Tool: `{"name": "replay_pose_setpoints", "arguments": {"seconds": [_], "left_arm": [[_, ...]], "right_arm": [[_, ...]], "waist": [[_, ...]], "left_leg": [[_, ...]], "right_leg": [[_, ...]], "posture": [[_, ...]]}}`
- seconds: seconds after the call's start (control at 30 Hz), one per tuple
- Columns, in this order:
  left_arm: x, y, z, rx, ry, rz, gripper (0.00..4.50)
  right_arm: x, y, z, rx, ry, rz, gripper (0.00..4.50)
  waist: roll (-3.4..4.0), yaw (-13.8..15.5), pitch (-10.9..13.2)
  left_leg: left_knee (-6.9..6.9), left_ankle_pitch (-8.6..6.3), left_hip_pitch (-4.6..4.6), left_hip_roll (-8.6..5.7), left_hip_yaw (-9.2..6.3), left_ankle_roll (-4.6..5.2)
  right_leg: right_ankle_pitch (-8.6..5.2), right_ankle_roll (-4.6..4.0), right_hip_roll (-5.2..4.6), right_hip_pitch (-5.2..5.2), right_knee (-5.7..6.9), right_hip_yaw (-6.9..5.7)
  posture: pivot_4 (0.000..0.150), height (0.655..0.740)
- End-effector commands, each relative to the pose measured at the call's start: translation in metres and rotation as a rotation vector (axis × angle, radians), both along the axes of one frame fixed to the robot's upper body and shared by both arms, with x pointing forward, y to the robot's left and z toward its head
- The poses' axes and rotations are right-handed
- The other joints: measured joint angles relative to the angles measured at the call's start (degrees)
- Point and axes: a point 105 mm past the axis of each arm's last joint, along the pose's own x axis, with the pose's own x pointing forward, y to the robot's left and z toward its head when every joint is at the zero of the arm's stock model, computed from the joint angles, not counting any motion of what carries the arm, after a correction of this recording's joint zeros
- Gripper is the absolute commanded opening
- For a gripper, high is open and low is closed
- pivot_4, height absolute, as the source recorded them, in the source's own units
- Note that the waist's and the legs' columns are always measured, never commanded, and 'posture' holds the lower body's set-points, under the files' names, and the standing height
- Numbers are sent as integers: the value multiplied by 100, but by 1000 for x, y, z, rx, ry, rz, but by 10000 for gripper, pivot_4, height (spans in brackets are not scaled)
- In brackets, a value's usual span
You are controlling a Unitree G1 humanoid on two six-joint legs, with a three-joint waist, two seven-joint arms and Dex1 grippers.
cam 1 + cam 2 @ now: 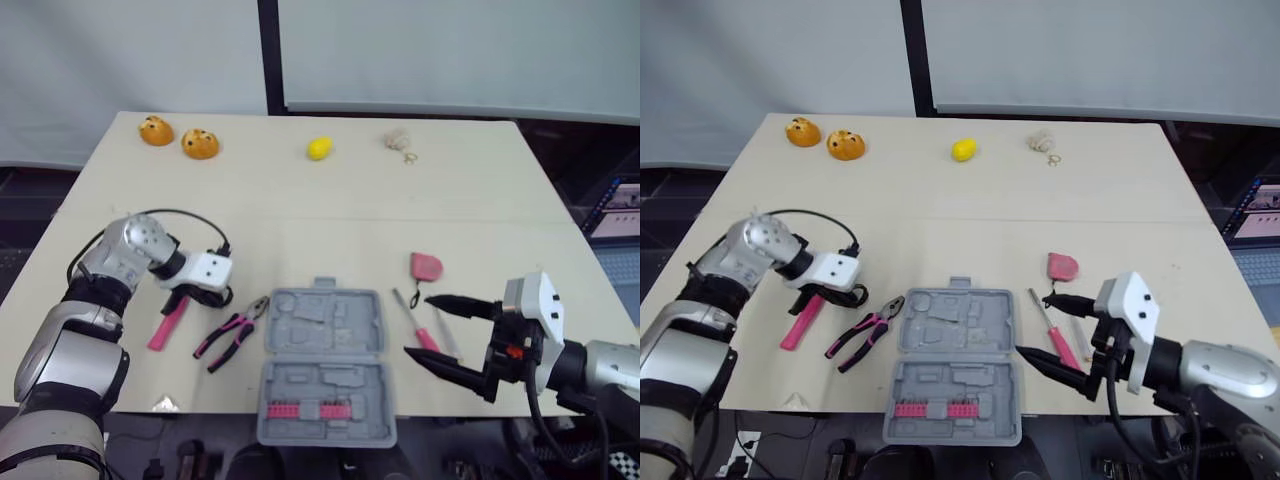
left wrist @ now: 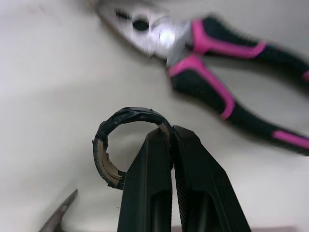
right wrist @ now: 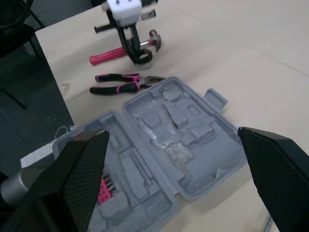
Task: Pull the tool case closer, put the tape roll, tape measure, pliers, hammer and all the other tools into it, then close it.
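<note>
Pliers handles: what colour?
The pliers have pink and black handles; the left wrist view shows them best.

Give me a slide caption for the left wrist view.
Left gripper shut on the black tape roll, pink-handled pliers lying beyond it.

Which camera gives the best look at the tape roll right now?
The left wrist view: the tape roll is close up, pinched by the left end effector. The right wrist view shows it small, beside the hammer. In the eye views the end effector mostly covers it.
</note>
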Motion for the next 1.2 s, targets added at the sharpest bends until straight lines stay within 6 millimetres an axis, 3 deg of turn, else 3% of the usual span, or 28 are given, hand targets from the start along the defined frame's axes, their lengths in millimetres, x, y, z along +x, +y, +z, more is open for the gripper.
{"name": "replay_pose_setpoints", "arguments": {"seconds": [0.03, 0.23, 0.37, 0.73, 1.2], "left_arm": [[-20, -32, 34, -66, 79, -87, 182], [-44, -74, 33, -130, 260, -62, 182], [-38, -83, 11, -114, 351, -28, 182], [-7, -99, -8, -95, 353, 10, 182], [-1, -107, -12, -93, 380, -3, 182]], "right_arm": [[-8, 2, 5, -13, -54, 18, 45000], [-10, 2, -4, -17, -44, 5, 45000], [-10, 0, -6, -18, -50, -7, 45000], [-12, -5, -10, -24, -57, -40, 45000], [-14, -9, -18, -15, -53, -71, 45000]], "waist": [[0, 2, 0], [2, 56, -1], [3, 61, -2], [0, 72, 0], [-2, 74, 0]], "left_leg": [[-1, 0, 1, 1, 1, 0], [12, 0, 10, -8, 1, 0], [14, 1, 12, -23, 2, -2], [18, 0, 2, -29, -15, 0], [22, -2, -5, -29, -24, 4]], "right_leg": [[0, 1, -1, 0, 0, 3], [-6, 11, -2, 6, 13, 10], [-6, 10, 4, 6, 16, 13], [-7, 9, 5, 4, 11, 15], [-6, 10, 3, 4, 10, 14]], "posture": [[1500, 7400], [1500, 7400], [1500, 7400], [1500, 7400], [1500, 7400]]}}
